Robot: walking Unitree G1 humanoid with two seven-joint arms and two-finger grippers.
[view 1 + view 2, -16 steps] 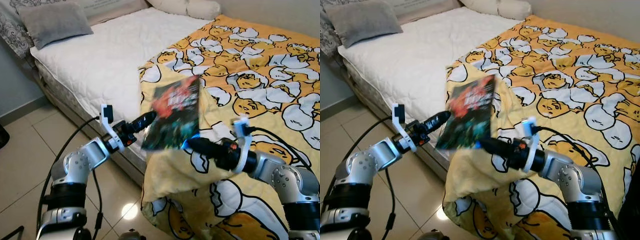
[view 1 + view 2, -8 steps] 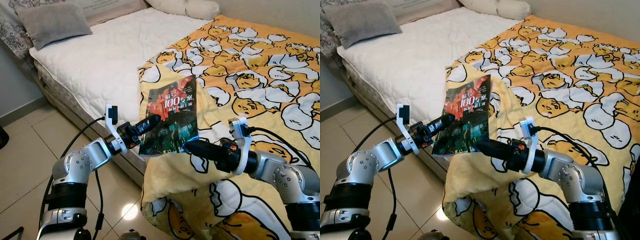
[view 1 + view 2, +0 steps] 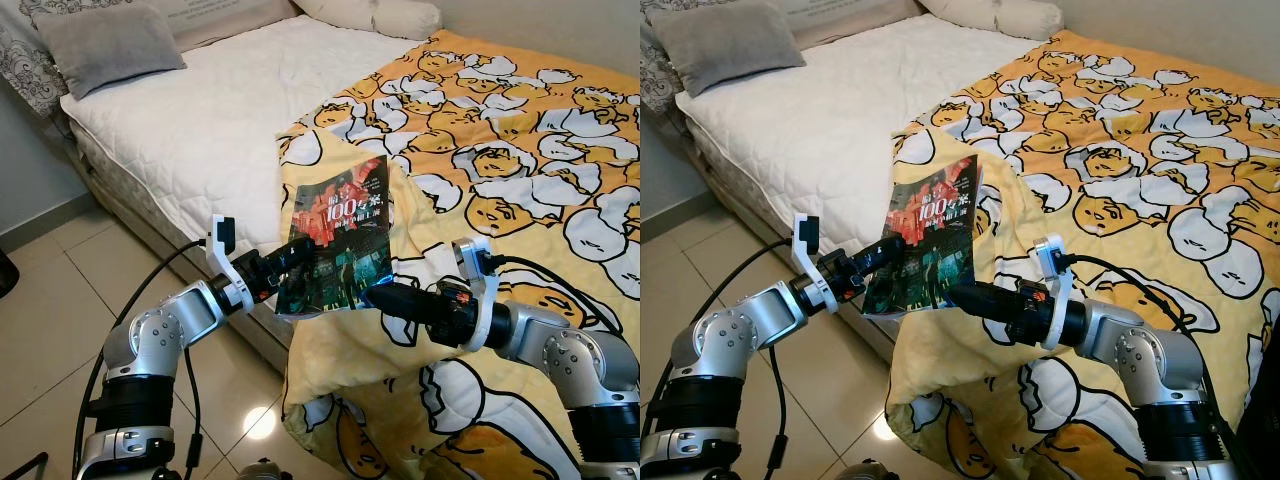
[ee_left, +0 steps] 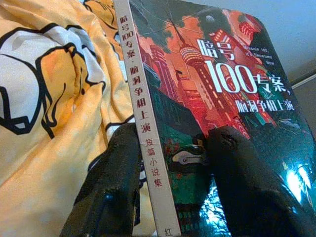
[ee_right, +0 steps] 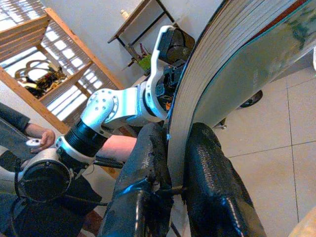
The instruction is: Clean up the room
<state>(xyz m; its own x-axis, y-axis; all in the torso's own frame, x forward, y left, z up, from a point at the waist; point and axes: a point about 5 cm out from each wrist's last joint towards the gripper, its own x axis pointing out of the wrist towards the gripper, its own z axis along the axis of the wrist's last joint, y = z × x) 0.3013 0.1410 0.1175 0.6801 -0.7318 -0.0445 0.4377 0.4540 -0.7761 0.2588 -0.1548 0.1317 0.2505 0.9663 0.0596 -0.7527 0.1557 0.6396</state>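
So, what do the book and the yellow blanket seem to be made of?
The book looks like a paperback with a glossy coated cover: light glints on it and paper page edges show. The yellow blanket seems to be soft printed fabric, matte, draping in folds over the bed edge.

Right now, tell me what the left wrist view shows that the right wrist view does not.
Left wrist view: the dark paperback book's red-and-teal city cover, its white spine text, and the yellow cartoon-print blanket. Right wrist view: the book's page edge, the silver left arm, a wooden rack, tiled floor and a person's hand. Both: the book between black fingers, pinched by the right gripper but not by the open left gripper.
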